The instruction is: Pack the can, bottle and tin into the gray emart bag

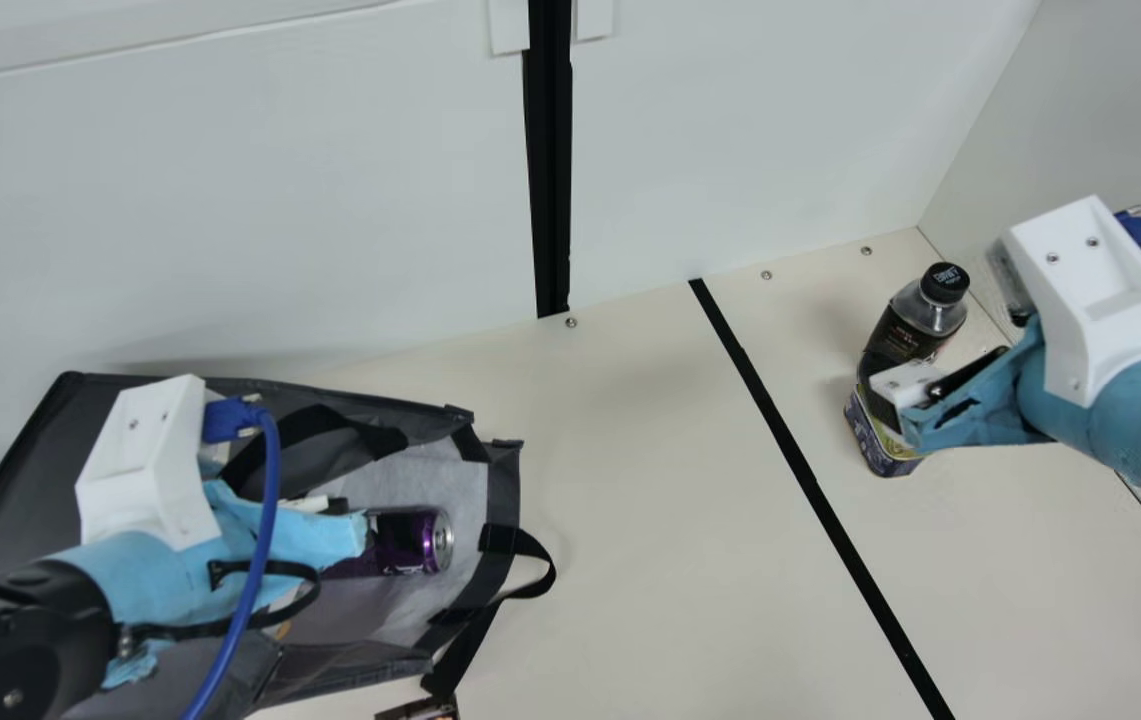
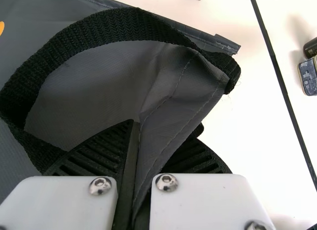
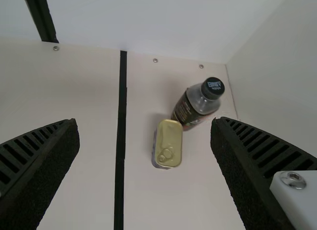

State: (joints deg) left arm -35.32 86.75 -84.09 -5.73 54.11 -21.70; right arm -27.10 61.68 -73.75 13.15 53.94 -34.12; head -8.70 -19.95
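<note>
While my left gripper (image 1: 302, 503) pinches the gray bag (image 1: 15, 470) at eight o'clock, my right gripper (image 1: 940, 330) is spread wide near the tin (image 1: 880, 448) and bottle (image 1: 905, 330) at three o'clock. The can (image 1: 415, 541) lies inside the bag.

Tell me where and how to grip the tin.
Best taken from above, I think: the tin is upright with an oblong top, so pinch its two long sides, toward the pull-tab end, away from the bottle.

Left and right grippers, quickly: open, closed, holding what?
Left gripper: closed on the gray bag's fabric.
Right gripper: open, holding nothing.
</note>
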